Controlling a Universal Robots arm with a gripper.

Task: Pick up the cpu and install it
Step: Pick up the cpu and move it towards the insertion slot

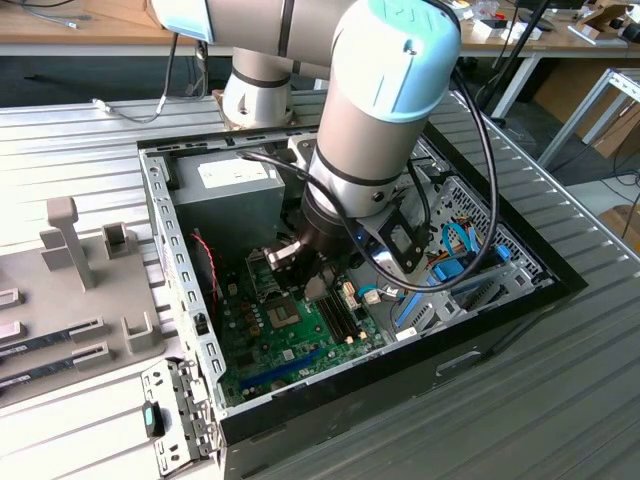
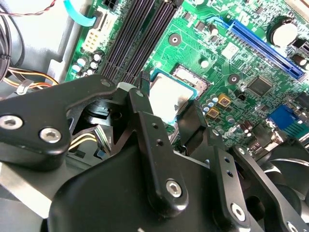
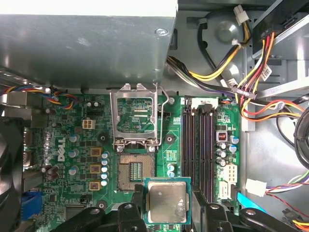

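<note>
Surface: ribbed grey metal table (image 1: 560, 400) carrying an open black desktop computer case (image 1: 300, 400); wooden workbenches (image 1: 90, 25) behind
Board: green motherboard (image 3: 72, 145) flat in the case; square processor socket (image 3: 136, 171) bare, its hinged silver load plate (image 3: 134, 118) upright — open from above
Gripper: black two-finger gripper (image 3: 167, 208) part-closed on opposite edges of the small square silver-topped cpu (image 3: 167, 199) — probably to keep it level
Position: cpu over the board, just beside the socket; not seated
</note>
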